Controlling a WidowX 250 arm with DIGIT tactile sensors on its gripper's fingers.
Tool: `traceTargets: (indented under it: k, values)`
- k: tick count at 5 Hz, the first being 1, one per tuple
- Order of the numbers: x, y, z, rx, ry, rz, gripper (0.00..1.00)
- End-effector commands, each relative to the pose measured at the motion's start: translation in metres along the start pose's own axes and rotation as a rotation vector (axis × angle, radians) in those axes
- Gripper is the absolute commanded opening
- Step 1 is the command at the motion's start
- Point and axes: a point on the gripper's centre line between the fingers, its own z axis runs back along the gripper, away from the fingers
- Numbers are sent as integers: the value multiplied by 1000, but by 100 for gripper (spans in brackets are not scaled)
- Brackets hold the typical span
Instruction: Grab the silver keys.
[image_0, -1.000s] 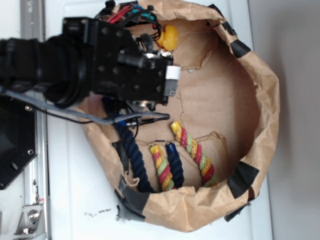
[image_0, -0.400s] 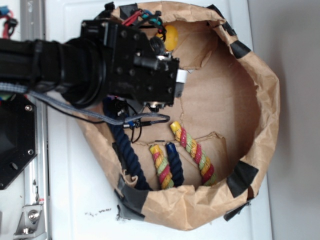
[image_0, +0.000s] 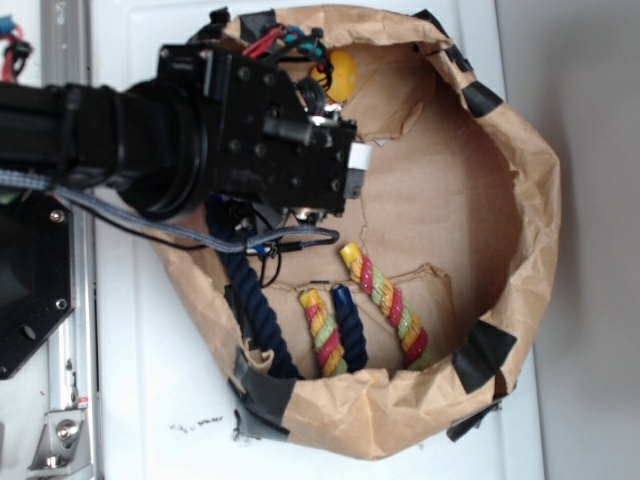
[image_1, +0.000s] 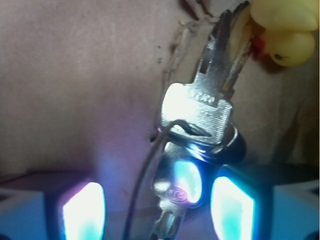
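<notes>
The silver keys (image_1: 200, 107) lie on the brown paper floor of the bag, close under the wrist camera, with a thin wire ring (image_1: 145, 170) looping off to their left. My gripper (image_1: 157, 207) is open and straddles the lower end of the bunch. The keys sit nearer the right pad (image_1: 232, 207) than the left pad (image_1: 82, 210), and a gap shows on both sides. In the exterior view the black wrist (image_0: 290, 160) covers the keys and the jaws.
A yellow rubber duck (image_0: 340, 72) (image_1: 287, 30) sits just beyond the key tips. The crumpled paper bag wall (image_0: 530, 200) rings the area. Coloured ropes (image_0: 385, 300) and a dark blue rope (image_0: 262, 310) lie toward the bag's lower side.
The arm has shifted a little to the right over the bag floor, toward the duck, then held almost still. The ropes and the duck have not moved.
</notes>
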Motion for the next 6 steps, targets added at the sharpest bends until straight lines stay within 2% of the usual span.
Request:
traceTargets:
  k: [1,3,4,5,6]
  values:
    - [-10,8,-2,-6,-15,26,0]
    - [-9,18,12,-36,-23,66,0]
    - [-3,28,29,-68,-39,115,0]
    - [7,35,72,-167,-52,160,0]
    - [19,30,126,-272,-63,162,0]
